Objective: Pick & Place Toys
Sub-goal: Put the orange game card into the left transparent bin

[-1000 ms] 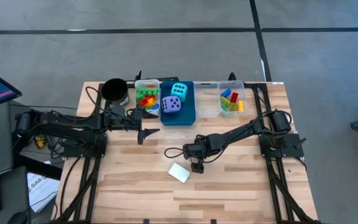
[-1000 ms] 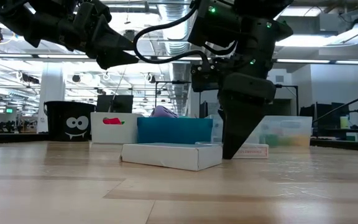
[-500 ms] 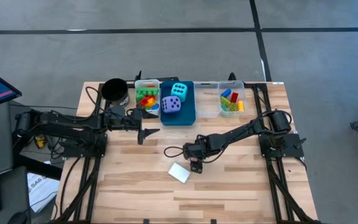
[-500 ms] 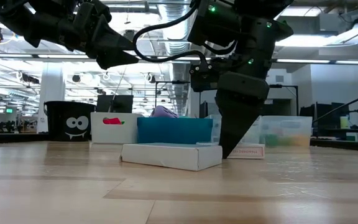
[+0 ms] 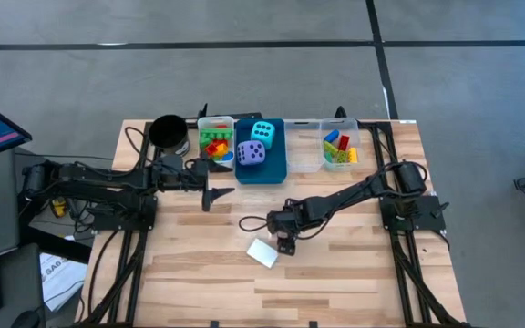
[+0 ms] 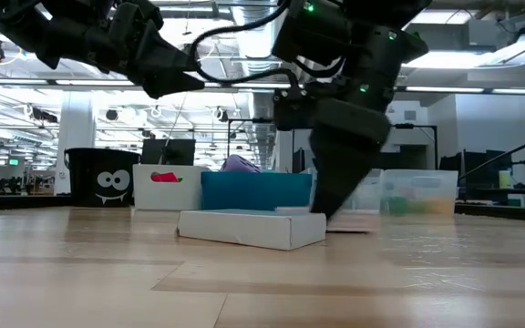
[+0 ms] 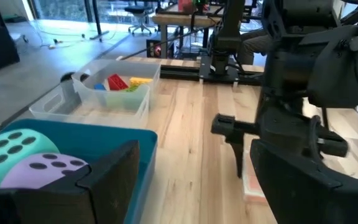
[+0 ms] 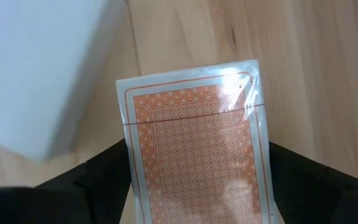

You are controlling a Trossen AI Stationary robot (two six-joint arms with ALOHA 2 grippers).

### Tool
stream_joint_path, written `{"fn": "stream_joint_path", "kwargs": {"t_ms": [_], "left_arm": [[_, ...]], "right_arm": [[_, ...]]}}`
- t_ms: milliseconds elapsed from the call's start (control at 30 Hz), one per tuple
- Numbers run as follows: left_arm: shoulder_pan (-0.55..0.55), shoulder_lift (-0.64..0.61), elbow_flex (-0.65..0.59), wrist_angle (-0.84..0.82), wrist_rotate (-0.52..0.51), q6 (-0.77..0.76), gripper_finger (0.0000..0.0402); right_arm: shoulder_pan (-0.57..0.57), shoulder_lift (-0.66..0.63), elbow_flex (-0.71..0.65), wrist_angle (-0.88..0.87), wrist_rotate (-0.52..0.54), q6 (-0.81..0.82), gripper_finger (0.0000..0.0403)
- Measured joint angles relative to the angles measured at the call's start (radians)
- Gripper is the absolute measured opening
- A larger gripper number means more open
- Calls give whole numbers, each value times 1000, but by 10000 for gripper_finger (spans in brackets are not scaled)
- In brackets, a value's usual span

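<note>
My right gripper point(image 5: 285, 244) points down at the table's middle, shut on a wrapped deck of cards point(image 8: 194, 143) with an orange patterned back. A flat white box point(image 5: 263, 253) lies on the table just left of it. My left gripper point(image 5: 217, 193) hangs open and empty above the table, beside the blue bin point(image 5: 261, 169) that holds a cyan die point(image 5: 263, 131) and a purple die point(image 5: 252, 154). Coloured bricks lie in the white bin point(image 5: 215, 144) and in the clear bin point(image 5: 339, 148). My right gripper pinches the deck's two long sides point(image 8: 132, 168) between its two fingers point(image 8: 98, 180), coming from above and pointing down. The fingers lie across the deck. The deck point(image 6: 358, 221) lies flat, patterned back up, at the table's surface beside the white box.
A black cup point(image 5: 168, 133) stands at the far left of the bin row along the far edge. The white box point(image 6: 249, 228) lies close against my right gripper's left side. Bare wood stretches along the near edge and at the right.
My right gripper has gone a little toward the table's left, toward the white box, still pointing down. The deck of cards has slid along the table with it and stays flat.
</note>
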Motion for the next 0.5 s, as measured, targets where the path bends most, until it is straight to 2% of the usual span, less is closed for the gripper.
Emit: {"fn": "stream_joint_path", "kwargs": {"t_ms": [267, 500], "left_arm": [[0, 0, 0, 5, -10, 28, 298], [0, 0, 0, 5, -16, 29, 298]], "right_arm": [[-33, 2, -1, 155, 21, 6, 327], [-41, -30, -1, 161, 25, -26, 311]]}}
